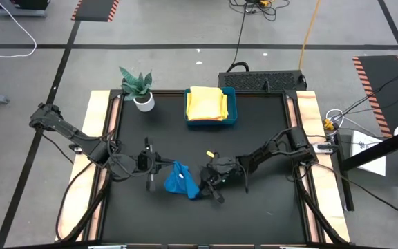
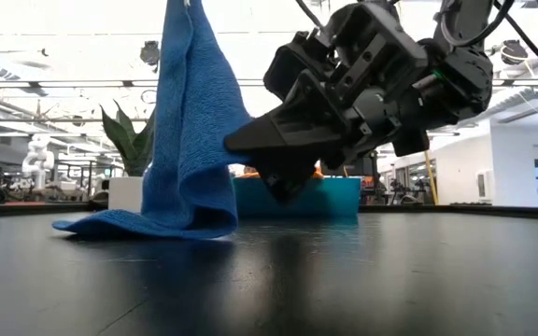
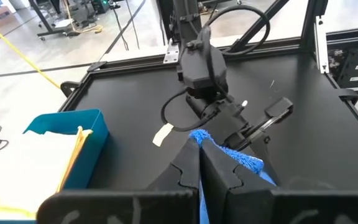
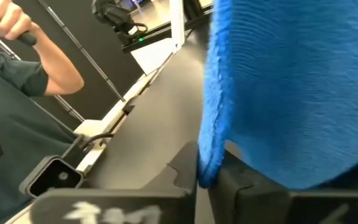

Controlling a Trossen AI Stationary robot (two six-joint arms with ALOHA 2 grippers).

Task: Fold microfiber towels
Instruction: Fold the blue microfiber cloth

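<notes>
Near edge of the black counter (image 1: 268, 138), working outward. The blue towel (image 1: 180, 181) is hanging between the two arms at the counter's front centre, one top corner lifted high, the cloth draping straight down so its long axis is running near vertical; the low view shows its bottom hem pooling on the counter in a loose fold. The left gripper (image 3: 199, 163) is sitting just to the towel's left in the high view, fingers pressed together and clamped on the towel's upper corner, a blue tuft showing at the fingertips. The right gripper (image 2: 274, 166) is coming in from the towel's right side, low down and close to the counter; its own wrist view shows the fingers (image 4: 185, 168) closing together on the towel's hanging side edge, the blue hem caught between them. Both arms are lying about equally near the cloth, one on each side, so the coming move is likely turning on this: the towel is hanging between the two grips, one high and one low, and drawing the grippers apart should spread the cloth flat for a fold. Judged stage: early, the towel gathered and not yet spread. Farther back, a teal tray (image 1: 231, 119) is holding yellow towels (image 1: 206, 104), already stacked. Left of it a potted plant (image 1: 139, 88) is standing at the far corner. Beyond the counter, a person's arm (image 4: 48, 68) is showing in the right wrist view.
</notes>
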